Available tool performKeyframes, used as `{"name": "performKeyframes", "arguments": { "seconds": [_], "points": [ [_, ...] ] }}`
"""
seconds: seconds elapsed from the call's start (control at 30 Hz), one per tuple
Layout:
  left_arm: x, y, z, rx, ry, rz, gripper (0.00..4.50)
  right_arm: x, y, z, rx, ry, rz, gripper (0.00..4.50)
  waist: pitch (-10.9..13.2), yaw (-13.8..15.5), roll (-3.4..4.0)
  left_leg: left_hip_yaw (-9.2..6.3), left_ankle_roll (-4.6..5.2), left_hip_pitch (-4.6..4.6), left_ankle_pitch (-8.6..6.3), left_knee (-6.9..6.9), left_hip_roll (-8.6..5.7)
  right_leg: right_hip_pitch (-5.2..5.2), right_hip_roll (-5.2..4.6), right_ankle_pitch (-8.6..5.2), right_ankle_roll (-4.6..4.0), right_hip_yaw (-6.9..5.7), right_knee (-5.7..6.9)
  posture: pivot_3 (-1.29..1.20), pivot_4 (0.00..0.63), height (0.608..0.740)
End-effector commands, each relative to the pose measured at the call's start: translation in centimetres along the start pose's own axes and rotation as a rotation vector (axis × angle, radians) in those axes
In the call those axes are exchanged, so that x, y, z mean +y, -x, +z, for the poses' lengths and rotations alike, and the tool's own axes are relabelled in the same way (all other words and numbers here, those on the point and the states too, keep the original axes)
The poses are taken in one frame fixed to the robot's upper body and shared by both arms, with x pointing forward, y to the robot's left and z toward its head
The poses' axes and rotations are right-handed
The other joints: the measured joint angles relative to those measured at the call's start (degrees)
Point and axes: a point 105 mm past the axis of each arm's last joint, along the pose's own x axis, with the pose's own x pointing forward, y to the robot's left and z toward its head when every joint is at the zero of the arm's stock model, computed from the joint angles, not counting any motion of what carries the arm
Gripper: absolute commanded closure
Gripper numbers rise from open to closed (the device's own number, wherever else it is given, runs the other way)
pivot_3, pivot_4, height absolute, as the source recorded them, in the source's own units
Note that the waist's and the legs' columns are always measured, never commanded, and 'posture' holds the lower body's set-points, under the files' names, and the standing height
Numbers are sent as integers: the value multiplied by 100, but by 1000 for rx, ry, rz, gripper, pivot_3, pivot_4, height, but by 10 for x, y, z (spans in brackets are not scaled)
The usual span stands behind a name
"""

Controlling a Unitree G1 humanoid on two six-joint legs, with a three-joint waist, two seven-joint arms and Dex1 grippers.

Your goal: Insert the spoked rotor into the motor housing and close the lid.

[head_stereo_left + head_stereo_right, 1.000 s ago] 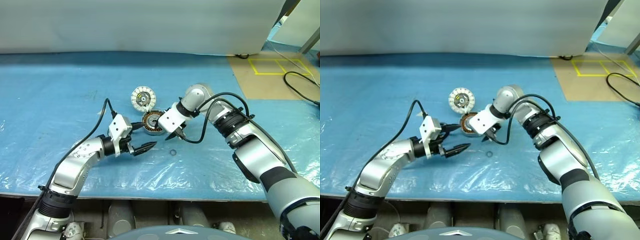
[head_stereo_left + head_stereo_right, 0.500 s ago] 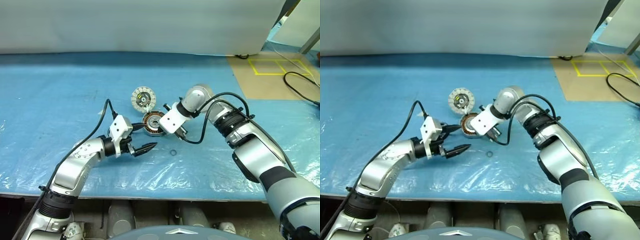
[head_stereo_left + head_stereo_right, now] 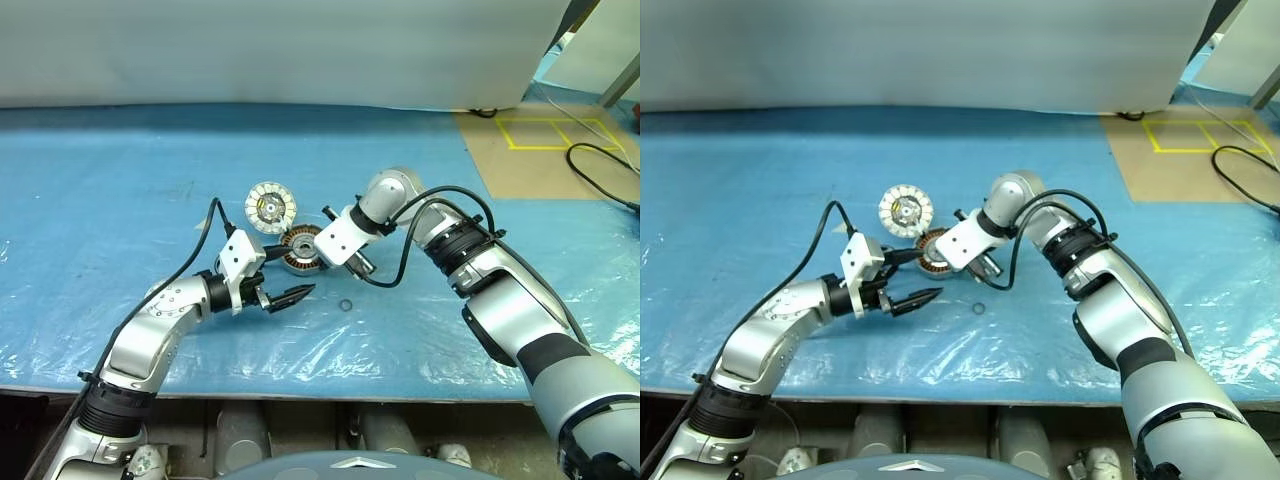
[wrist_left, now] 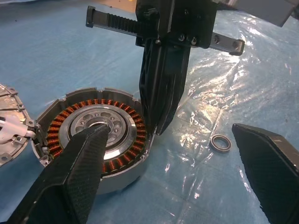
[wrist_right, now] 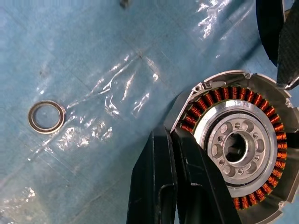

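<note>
Motor housing (image 3: 303,249): shallow round metal cup with a ring of copper-brown windings around a silver central hub, set open side up on the blue plastic sheet (image 3: 120,200) that covers the table, about midway between the near and far edges and slightly toward the left edge. The winding cavity is seen uncovered in both wrist views.

Lid (image 3: 270,208): round pale disc with light rim segments and a dark centre facing up, laid flat just beside the housing on its far-left side.

Small ring (image 3: 345,305): tiny dark loose ring, laid flat on the sheet near the housing, toward the near edge of the table.

Right gripper (image 4: 159,121): pointed steeply down, its two black fingers pressed together with nothing seen between them, tips set against the outer rim of the housing on the side facing the small ring.

Left gripper (image 3: 282,278): held roughly level just on the near-left side of the housing, its fingers (image 4: 79,172) spread wide and empty; one fingertip is seen over the housing's rim, but contact cannot be told.

Black cable (image 3: 195,255): looped from the left wrist back along the forearm.

Yellow tape square (image 3: 548,131): marked on the brown patch on the far right part of the table.
</note>
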Motion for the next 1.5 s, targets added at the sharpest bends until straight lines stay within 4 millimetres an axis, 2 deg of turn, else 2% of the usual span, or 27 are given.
{"name": "performKeyframes", "arguments": {
  "seconds": [0.03, 0.17, 0.53, 0.77, 0.97, 1.27, 1.5],
  "points": [
    [-5, 1, 8, -25, -27, -16, 10, 1, 8, 14, -74, -70, 11, 4480, 0, 5, 0, 0, 0, 0, 0, 0, 0, 0, 0, 0, 0, 0, 0, 0, 150, 740],
    [-6, 2, 7, -18, -23, -22, 10, 4, 10, 17, -82, -131, 6, 4480, 0, 11, 0, 0, 0, -1, 0, 0, 1, -1, 0, 0, 0, -2, 0, 0, 150, 740],
    [-9, -2, 5, -13, -12, -54, 10, 27, 18, 8, -42, -248, 12, 4480, 0, 29, 0, 0, -2, 0, 0, 0, 0, 1, -1, 0, 0, -2, 1, 0, 150, 740],
    [-8, -3, 6, -13, -15, -64, 10, 43, 12, 8, -41, -323, 62, 4480, 0, 30, 0, 0, -2, 3, 0, 0, -1, 2, -1, 0, 0, -1, 1, 0, 150, 740],
    [-10, 0, 4, -2, -11, -66, 10, 40, 5, 19, -80, -408, 75, 4480, 0, 15, 1, 0, -2, 10, 0, 0, 0, 7, -1, 0, 0, 0, 3, 0, 150, 740],
    [-13, 1, 6, 6, -5, -71, 10, 20, -3, 44, -149, -498, 71, 4480, -1, 13, 2, 0, -3, 16, 1, 0, 1, 11, 0, 0, 0, 0, 5, 0, 150, 740],
    [-12, 0, 6, 5, -3, -71, 10, 24, -6, 49, -141, -537, 102, 4480, -1, 30, 2, 0, -4, 21, 1, 0, 0, 21, -2, 0, 0, -1, 1, 0, 150, 740]
  ]
}}
